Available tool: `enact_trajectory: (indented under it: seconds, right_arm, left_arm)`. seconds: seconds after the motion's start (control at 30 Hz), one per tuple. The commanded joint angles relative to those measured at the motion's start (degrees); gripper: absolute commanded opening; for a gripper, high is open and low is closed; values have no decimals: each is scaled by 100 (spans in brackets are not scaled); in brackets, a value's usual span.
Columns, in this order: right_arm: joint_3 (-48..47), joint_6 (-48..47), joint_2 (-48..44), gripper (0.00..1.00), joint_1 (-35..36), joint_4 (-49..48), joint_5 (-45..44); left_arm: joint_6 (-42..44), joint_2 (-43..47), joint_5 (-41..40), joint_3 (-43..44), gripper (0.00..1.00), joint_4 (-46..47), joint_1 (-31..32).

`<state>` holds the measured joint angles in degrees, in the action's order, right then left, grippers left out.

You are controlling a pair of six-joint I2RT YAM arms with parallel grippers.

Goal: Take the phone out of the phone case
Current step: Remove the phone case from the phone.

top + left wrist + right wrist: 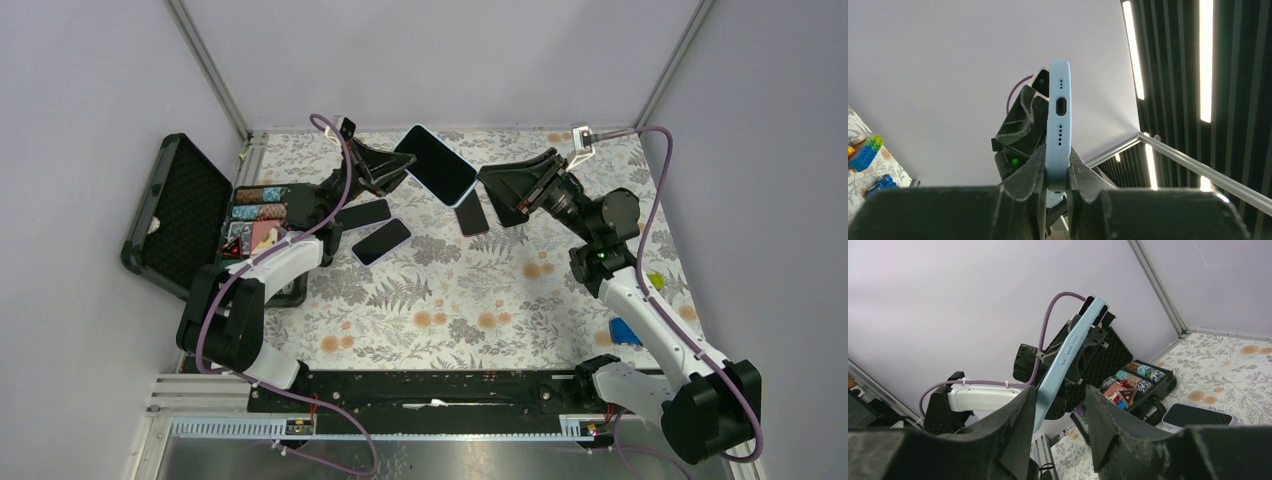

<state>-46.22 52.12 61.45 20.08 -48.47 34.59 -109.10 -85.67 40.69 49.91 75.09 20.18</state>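
Clamping the phone case (1058,125) by its bottom edge, held it aloft at upper centre of the overhead view with left fingers (1030,167) clenched. Showed right fingers (1013,425) parted beside its free end, contact unclear. Found the phone (436,163) seated inside; extraction not yet done.

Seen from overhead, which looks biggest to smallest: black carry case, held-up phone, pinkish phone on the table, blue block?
1. black carry case
2. held-up phone, though it is lifted up, which may enlarge it
3. pinkish phone
4. blue block
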Motion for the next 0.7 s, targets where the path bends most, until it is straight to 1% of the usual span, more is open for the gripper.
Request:
enact_trajectory:
  seconds: [0.0, 0.07, 0.17, 0.2, 0.3, 0.43, 0.53, 0.6, 0.67]
  right_arm:
    - [-223, -318, 199, 42, -20, 581, 44]
    - [-85, -424, 270, 33, -21, 596, -83]
    - [-2, -298, 498, 15, -21, 475, -122]
    - [14, -185, 589, 12, -16, 335, -93]
    - [49, -35, 826, 9, -10, 258, -137]
    - [120, -220, 971, 9, -6, 539, -292]
    - [161, -332, 919, 10, 6, 732, -366]
    - [244, -333, 783, 16, 6, 603, -369]
    - [384, -303, 580, 30, 10, 357, -365]
  left_arm:
    - [-63, 435, -87, 427, 0, 782, 194]
    - [-34, 511, -140, 507, 0, 792, 277]
    - [-137, 582, -305, 585, 0, 796, 405]
    - [-178, 586, -342, 636, 0, 805, 444]
    - [-302, 597, -429, 776, 0, 827, 604]
    - [-219, 710, -524, 959, 0, 824, 706]
    - [-180, 760, -650, 903, 0, 765, 713]
    - [-97, 744, -775, 775, 0, 728, 707]
    - [-77, 625, -805, 724, 0, 753, 689]
